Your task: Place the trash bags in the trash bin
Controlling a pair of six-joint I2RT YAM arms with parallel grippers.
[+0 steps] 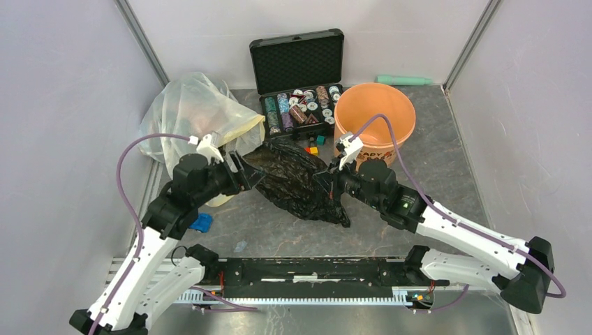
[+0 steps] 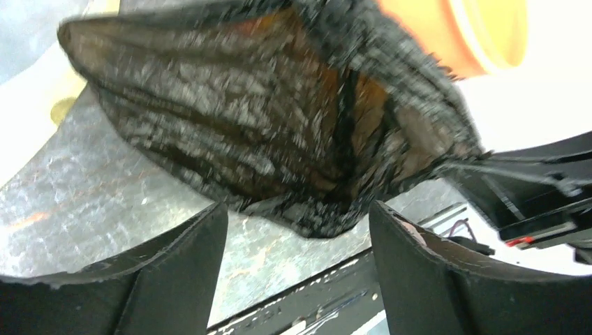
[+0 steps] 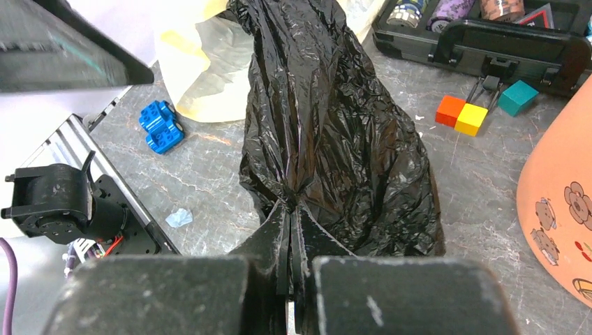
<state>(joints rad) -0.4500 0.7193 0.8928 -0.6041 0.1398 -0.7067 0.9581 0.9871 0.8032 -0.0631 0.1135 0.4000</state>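
Note:
The black crinkled trash bag (image 1: 297, 178) is stretched across the middle of the table, just left of the peach-orange bin (image 1: 375, 115), which stands upright and empty. My right gripper (image 1: 328, 180) is shut on a pinched fold of the bag's near right part; the right wrist view shows its fingertips (image 3: 290, 209) closed on the plastic (image 3: 328, 118), with the bin's printed wall (image 3: 558, 188) at the right. My left gripper (image 1: 248, 171) is open at the bag's left end. In the left wrist view (image 2: 299, 230) the bag (image 2: 265, 112) hangs just beyond the spread fingers, apart from them.
A big translucent yellowish bag (image 1: 192, 112) lies at the back left. An open black case of chips (image 1: 300, 77) stands behind the trash bag. Small coloured blocks (image 1: 314, 145) lie between the case and the bin. A blue brick (image 1: 201, 223) lies by my left arm. A green cylinder (image 1: 403, 80) lies at the back wall.

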